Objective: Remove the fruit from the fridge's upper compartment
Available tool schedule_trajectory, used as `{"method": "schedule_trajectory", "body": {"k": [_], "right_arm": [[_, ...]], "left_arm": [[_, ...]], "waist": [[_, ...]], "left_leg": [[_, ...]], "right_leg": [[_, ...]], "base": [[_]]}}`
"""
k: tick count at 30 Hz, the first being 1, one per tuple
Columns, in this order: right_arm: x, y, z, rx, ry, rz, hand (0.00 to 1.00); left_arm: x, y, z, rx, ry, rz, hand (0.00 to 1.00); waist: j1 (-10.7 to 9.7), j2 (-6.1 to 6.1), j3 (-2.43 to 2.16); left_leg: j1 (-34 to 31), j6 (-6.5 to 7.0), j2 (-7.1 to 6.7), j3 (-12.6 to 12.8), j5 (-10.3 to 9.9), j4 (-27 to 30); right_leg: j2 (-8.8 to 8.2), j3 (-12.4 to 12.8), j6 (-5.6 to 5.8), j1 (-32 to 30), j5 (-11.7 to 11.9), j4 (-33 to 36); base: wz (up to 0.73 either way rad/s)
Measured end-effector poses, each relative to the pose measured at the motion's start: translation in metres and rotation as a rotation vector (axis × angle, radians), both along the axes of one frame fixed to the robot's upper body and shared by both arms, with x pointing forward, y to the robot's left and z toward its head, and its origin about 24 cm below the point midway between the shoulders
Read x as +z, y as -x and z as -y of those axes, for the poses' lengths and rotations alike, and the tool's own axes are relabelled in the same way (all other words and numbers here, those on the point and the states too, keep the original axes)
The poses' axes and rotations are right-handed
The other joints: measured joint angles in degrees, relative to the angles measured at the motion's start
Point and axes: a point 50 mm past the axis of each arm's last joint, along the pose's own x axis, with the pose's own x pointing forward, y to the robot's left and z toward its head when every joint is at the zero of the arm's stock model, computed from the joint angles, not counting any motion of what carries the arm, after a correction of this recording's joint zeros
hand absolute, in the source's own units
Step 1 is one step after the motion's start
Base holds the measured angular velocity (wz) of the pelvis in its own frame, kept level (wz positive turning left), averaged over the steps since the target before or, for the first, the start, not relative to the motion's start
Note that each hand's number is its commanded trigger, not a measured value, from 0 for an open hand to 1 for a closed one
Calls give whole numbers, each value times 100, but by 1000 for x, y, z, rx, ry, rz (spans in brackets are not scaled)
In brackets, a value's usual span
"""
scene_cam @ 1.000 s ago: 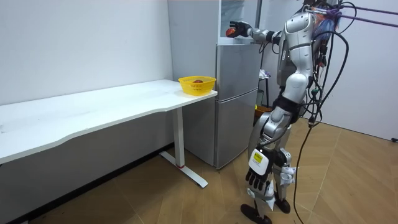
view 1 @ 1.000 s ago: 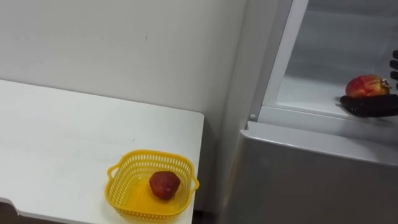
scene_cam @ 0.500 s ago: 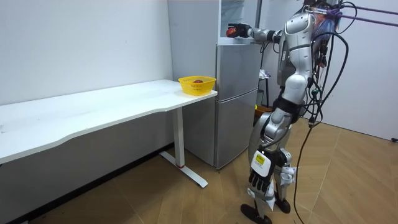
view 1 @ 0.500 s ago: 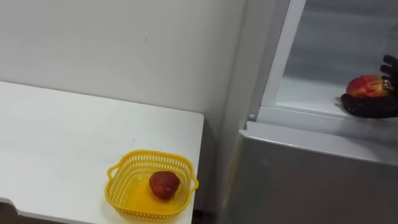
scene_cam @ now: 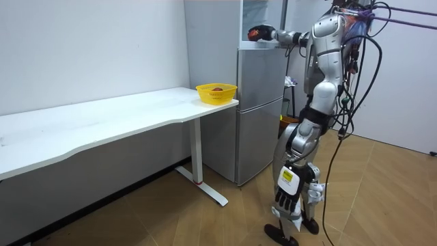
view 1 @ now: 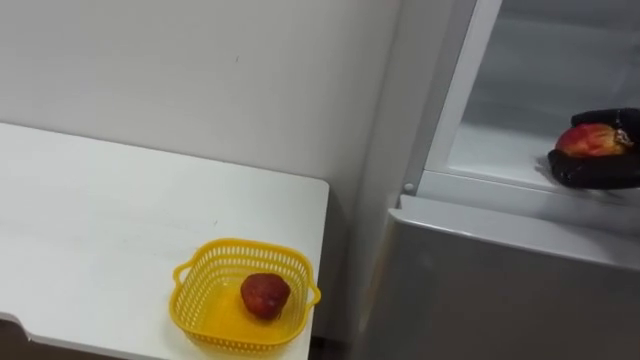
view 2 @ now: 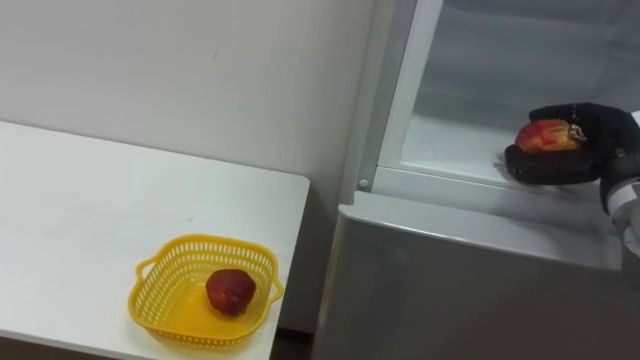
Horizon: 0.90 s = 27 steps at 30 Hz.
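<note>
The robot stands on the wooden floor (scene_cam: 171, 219) close in front of the grey fridge (view 2: 450, 290), its right arm raised and stretched into the open upper compartment. There the right hand (view 2: 568, 165) lies low on the white shelf (view 2: 445, 140), near the front edge, with its dark fingers curled up and round a red-and-yellow fruit (view 2: 545, 136). The fruit sits cupped in that hand, its top showing between the thumb and the fingers. Whether it touches the shelf or is lifted clear of it cannot be told. The left hand (scene_cam: 287, 196) hangs by the robot's leg in the room view, fingers loose and holding nothing. To the robot's left of the fridge, and just beside it, stands a white counter (view 2: 70, 210) against a pale wall (view 2: 200, 70). On the counter's corner nearest the fridge sits a yellow plastic basket (view 2: 160, 300) with latticed sides and small handles. Inside it rests a single dark red fruit (view 2: 230, 290), lying toward the side that faces the fridge.
</note>
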Motion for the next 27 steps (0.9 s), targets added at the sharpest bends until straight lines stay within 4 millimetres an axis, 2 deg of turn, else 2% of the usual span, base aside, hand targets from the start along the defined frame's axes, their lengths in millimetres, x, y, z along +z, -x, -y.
{"method": "schedule_trajectory", "body": {"k": [12, 19, 23, 27], "right_arm": [[5, 0, 0, 22, 8, 5, 100], [14, -1, -8, 47, 25, 29, 100], [25, -1, -16, 42, 68, 77, 100], [43, 4, -34, 75, 114, 188, 100]], "left_arm": [[1, -8, 0, -8, -3, 29, 0], [1, -19, -1, -15, -27, 71, 0], [1, -23, -1, 16, -27, 97, 0], [1, -24, -2, 19, -31, 103, 0]], "waist": [[-16, -8, -36], [-140, -1, -30], [-195, -4, -30], [-229, 21, -21]], "left_leg": [[70, -3, 5, 35, 4, -60], [105, 0, 3, 68, 5, -88], [135, 1, 8, 107, 6, -69], [175, 1, 16, 166, 5, -152]], "right_leg": [[-3, 20, 0, 30, 0, 0], [-14, 25, 0, 40, 0, 3], [-12, 81, 1, 49, 0, 1], [-8, 147, 1, 32, 0, -2]], "base": [[0], [-2], [-5], [-8]]}}
